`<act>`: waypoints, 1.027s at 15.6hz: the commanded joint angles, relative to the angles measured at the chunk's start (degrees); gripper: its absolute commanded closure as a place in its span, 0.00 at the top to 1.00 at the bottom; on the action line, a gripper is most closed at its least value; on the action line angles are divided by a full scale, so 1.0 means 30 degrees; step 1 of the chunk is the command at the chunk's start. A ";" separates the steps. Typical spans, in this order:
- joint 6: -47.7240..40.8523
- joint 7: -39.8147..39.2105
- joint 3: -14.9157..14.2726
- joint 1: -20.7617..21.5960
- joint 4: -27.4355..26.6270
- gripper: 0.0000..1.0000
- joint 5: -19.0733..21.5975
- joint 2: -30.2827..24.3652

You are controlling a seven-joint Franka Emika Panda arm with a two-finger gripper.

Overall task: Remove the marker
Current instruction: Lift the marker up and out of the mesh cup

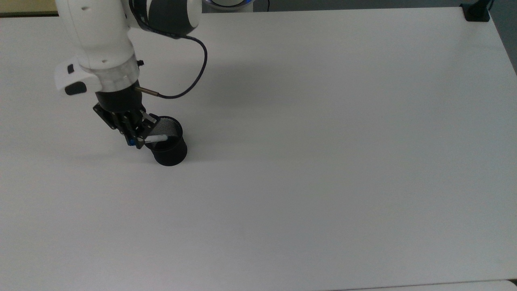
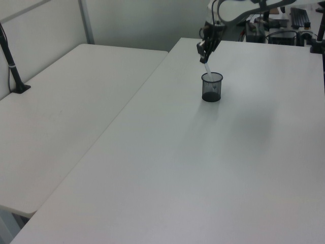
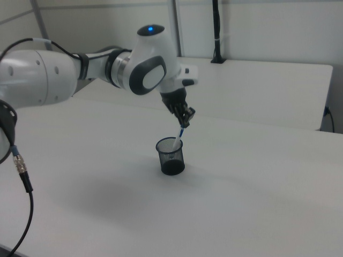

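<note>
My gripper [image 1: 133,138] [image 2: 204,56] [image 3: 186,121] is shut on the blue-capped top of the marker [image 1: 155,138] [image 2: 207,68] [image 3: 177,138]. The white barrel hangs tilted below the fingers. Its lower end still dips inside the rim of the black mesh cup [image 1: 167,142] [image 2: 212,87] [image 3: 171,156]. The cup stands upright on the white table [image 1: 323,161]. In the top view the gripper is just left of the cup's rim; in the right view it hovers above the cup, slightly to the right.
A dark cable [image 1: 190,76] loops from the wrist over the table behind the cup. A black clamp [image 1: 476,12] sits at the table's far right corner in the top view. A second white table [image 2: 66,112] adjoins on the left view's left.
</note>
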 commanded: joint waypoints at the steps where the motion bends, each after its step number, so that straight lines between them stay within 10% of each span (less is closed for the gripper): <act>1: 0.0140 0.0201 -0.0023 -0.0678 -0.0571 0.01 0.0883 -0.1650; 9: -0.5973 -0.3630 -0.0256 -0.2175 0.0658 0.02 0.3639 -0.2767; 16: -0.8940 -0.5981 0.0007 -0.0832 0.0807 0.03 0.2034 -0.2679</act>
